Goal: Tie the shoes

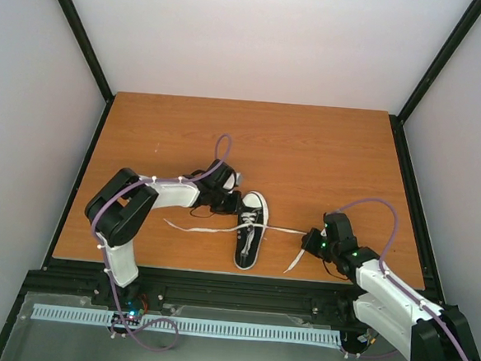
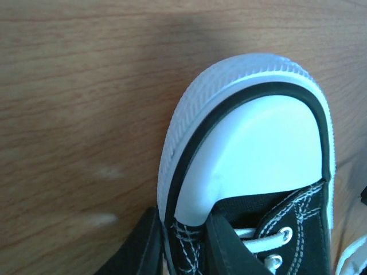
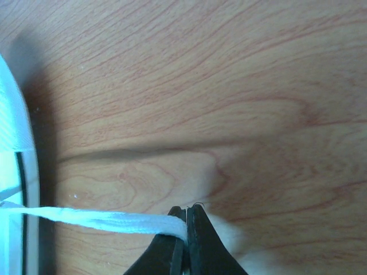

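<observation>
My right fingers [image 3: 203, 252] are pinched tight on the white lace [image 3: 86, 217] of the sneaker [image 1: 251, 231], which lies midway along the tabletop [image 1: 308, 152] near edge; my left fingers [image 1: 229, 202], by its toe, are slightly parted.

The table [image 1: 308, 152] is smooth wood-grain with a faint sheen. The sneaker [image 2: 312, 229] is matt black canvas with white stitching. Its toe cap [image 2: 258, 149] is smooth, glossy white rubber, its edging [image 2: 175, 132] finely ribbed. The lace [image 3: 86, 217] is flat woven cloth.

Lab test cell: wood surface [image 1: 308, 152] boxed by white panels [image 1: 259, 33] and black frame posts [image 1: 78, 29], slotted cable duct [image 1: 214, 328] at its near edge.
</observation>
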{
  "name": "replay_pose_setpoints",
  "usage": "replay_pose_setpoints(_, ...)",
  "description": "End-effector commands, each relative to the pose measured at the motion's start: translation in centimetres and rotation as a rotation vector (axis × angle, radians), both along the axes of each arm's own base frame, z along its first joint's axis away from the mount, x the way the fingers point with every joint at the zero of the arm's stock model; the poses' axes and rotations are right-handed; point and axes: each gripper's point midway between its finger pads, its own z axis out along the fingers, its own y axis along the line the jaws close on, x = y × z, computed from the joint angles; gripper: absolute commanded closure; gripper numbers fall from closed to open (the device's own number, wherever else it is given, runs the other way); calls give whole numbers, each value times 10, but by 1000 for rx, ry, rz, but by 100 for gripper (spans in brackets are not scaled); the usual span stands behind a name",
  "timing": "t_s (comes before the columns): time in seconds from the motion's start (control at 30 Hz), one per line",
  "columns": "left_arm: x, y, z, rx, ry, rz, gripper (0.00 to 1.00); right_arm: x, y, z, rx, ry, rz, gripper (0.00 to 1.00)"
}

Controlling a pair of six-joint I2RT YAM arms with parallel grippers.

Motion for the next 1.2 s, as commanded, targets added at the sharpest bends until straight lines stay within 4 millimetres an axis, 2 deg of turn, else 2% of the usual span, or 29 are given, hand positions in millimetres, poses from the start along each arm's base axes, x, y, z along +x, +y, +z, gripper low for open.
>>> replay_pose_setpoints(0.0, 10, -23, -1, -75, 14, 28, 92, 11, 3, 12, 13, -41, 0, 97)
replay_pose_setpoints(0.07, 18, -24, 5, -79, -9, 69, 99, 14, 3, 14, 14, -51, 0, 97)
replay_pose_setpoints(0.4, 66, -15, 35, -29, -153, 253, 99, 32, 15, 30, -2, -89, 68, 97)
replay_pose_setpoints(0.6, 86, -9, 28, 64, -228, 265, 99, 37, 19, 24, -4, -82, 81, 97)
replay_pose_setpoints(0.67, 88, -13, 25, 69, -239, 234, 99, 38, 18, 20, -13, -74, 78, 97)
replay_pose_setpoints(0.7, 87, -16, 24, 64, -243, 214, 94, 38, 17, 18, -20, -70, 72, 97)
replay_pose_setpoints(0.73, 86, -17, 24, 59, -249, 195, 83, 39, 15, 17, -27, -68, 67, 97)
replay_pose_setpoints(0.8, 81, -15, 31, 53, -280, 161, 52, 39, 14, 16, -37, -69, 62, 97)
replay_pose_setpoints(0.87, 74, -7, 39, 64, -325, 131, 35, 39, 13, 16, -44, -71, 61, 97)
replay_pose_setpoints(0.97, 57, 2, 52, 60, -396, 53, 26, 39, 13, 15, -48, -72, 69, 97)
replay_pose_setpoints(1.07, 29, 3, 57, 30, -430, -96, 26, 38, 14, 14, -48, -67, 79, 97)
replay_pose_setpoints(1.17, 7, 8, 53, 17, -438, -189, 29, 37, 13, 12, -53, -62, 85, 97)
